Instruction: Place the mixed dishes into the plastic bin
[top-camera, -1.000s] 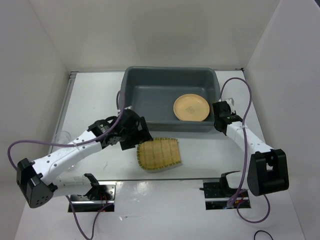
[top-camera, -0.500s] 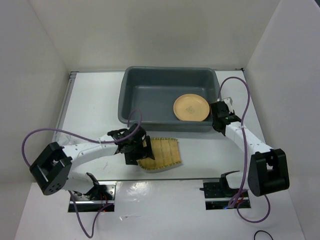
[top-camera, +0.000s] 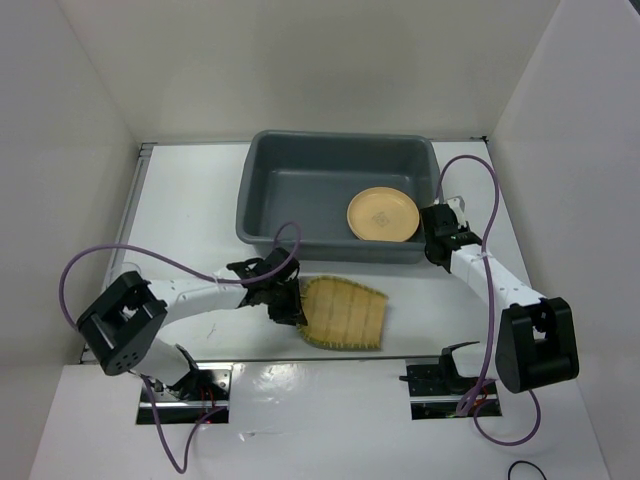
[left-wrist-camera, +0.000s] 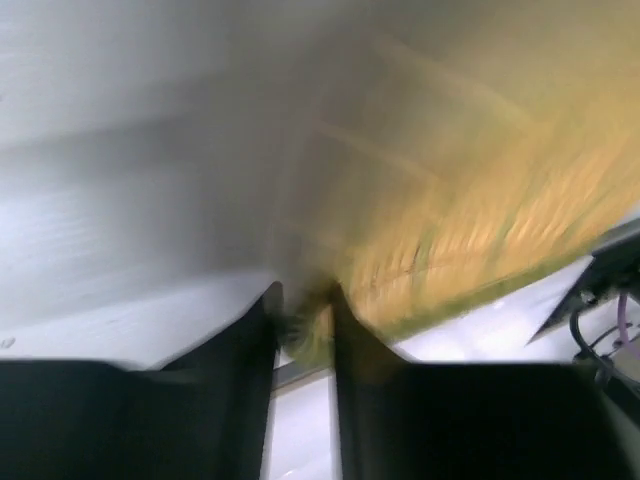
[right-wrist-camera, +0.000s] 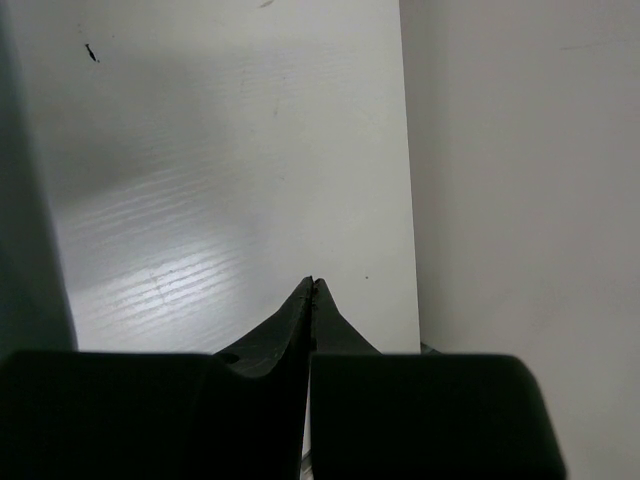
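The yellow slatted bamboo tray (top-camera: 347, 313) lies in front of the plastic bin (top-camera: 340, 141), near the table's front edge. My left gripper (top-camera: 290, 304) is shut on the tray's left edge. The left wrist view is blurred, but the tray (left-wrist-camera: 480, 200) fills its right side and its rim sits pinched in the left gripper (left-wrist-camera: 302, 300). One round tan plate (top-camera: 383, 214) lies inside the bin at the right. My right gripper (top-camera: 440, 216) is shut and empty beside the bin's right wall. In its wrist view the right gripper (right-wrist-camera: 312, 283) points over bare table.
The bin's grey wall (right-wrist-camera: 20, 250) runs along the left edge of the right wrist view, and the white side wall (right-wrist-camera: 520, 170) stands close on the right. Purple cables (top-camera: 150, 262) loop over the left arm. Mount plates (top-camera: 185, 385) sit at the table's near edge.
My left arm swung down to the tray's left edge and its gripper went from open to shut on the rim. The tray has shifted right and turned. The right arm has not moved.
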